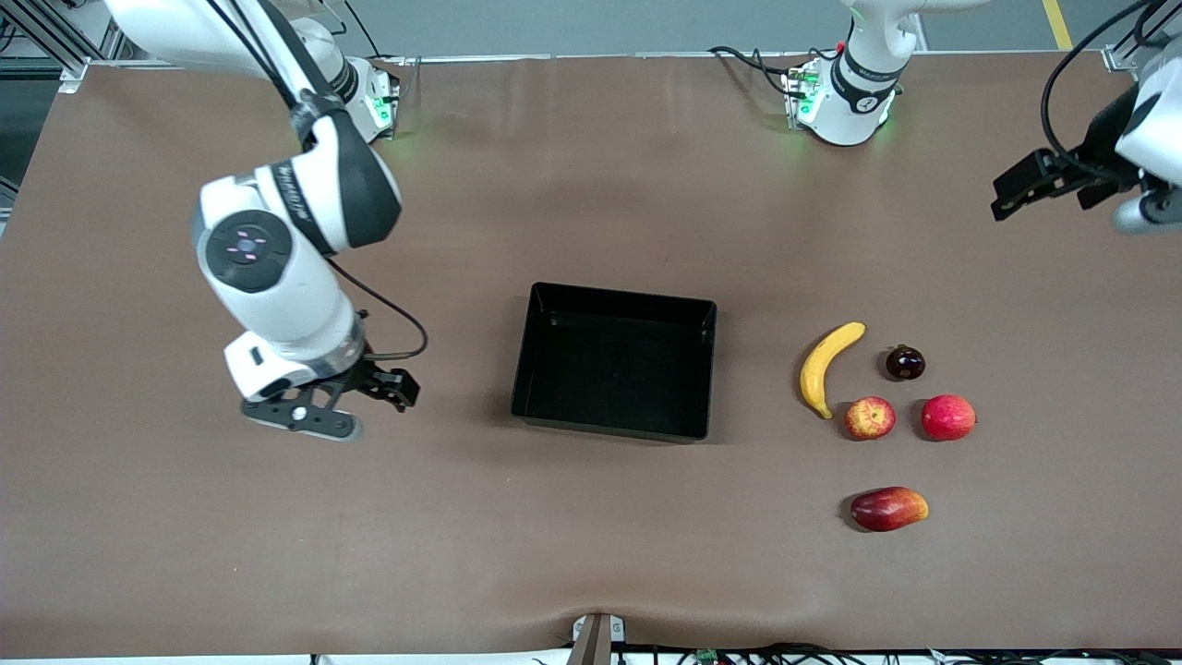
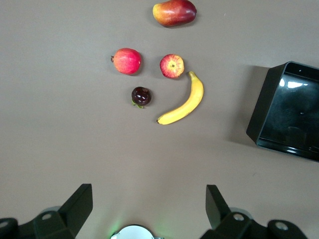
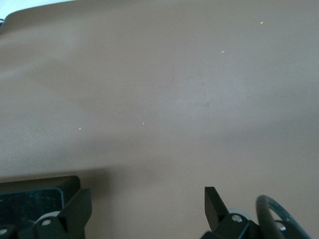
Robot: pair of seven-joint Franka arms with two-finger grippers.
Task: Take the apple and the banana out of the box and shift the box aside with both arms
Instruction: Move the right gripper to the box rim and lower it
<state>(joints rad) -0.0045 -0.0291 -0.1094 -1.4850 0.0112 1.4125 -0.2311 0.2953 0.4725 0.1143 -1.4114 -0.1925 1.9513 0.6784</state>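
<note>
From my station I see the brown table first, and near its middle stands the black box, which is empty, so I judge the fruit part of the task is already done and only the moving of the box remains. The box is wide and its walls are low and glossy, which I think is the reason it needs both arms, one on each short wall. The right gripper hangs well above the bare table beside the box, toward the right arm's end; its jaws stand wide apart and hold nothing, and its wrist view shows a corner of the box just at the fingers, so it looks well placed to take that wall. The left gripper is high near the table edge at the left arm's end, also spread fully and empty, well apart from the box. The fruits lie in a loose group between the box and the left arm's end of the table, apart from the box, so they should not block it if it is pushed toward the right arm's end. From largest: the banana, the mango-like fruit nearest the front edge, the plain red fruit, the mottled apple just beside the banana's tip, and a small dark purple fruit.
</note>
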